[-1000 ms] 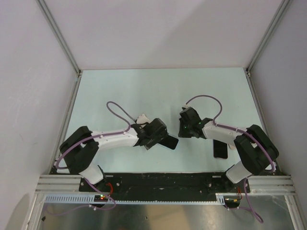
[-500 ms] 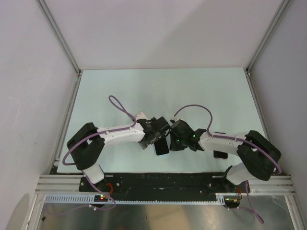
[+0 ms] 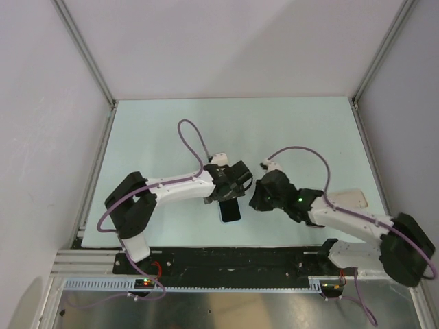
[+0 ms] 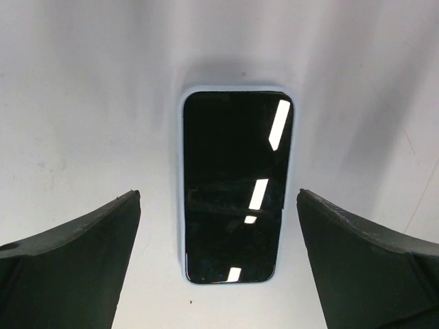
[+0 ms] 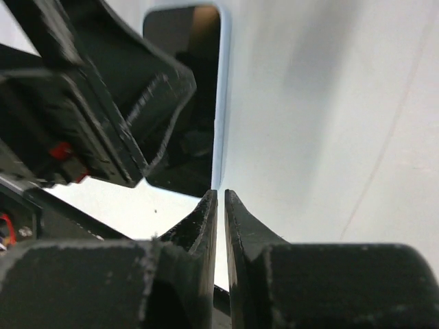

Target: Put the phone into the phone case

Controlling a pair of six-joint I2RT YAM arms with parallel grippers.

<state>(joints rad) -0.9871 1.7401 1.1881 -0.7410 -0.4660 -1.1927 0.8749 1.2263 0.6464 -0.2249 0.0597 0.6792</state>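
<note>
The phone (image 4: 233, 185) (image 3: 230, 211), a glossy black slab with a thin pale rim, lies flat on the table just in front of the left arm. My left gripper (image 4: 218, 195) is open right above it, one finger on each side, not touching it; in the top view it (image 3: 232, 185) covers the phone's far end. My right gripper (image 5: 221, 195) is shut and empty, its tips up off the table near the phone's right edge (image 5: 221, 103), and it sits to the phone's right (image 3: 252, 201). No matte black phone case shows.
A pale rounded slab (image 3: 350, 199) lies on the table at the right, partly under the right arm. The black base rail (image 3: 233, 260) runs along the near edge. Enclosure walls stand on three sides.
My left gripper turned with the phone and opened slightly wider. My right arm rose at the phone's side. The dark slab by the right arm is now mostly hidden under it.
</note>
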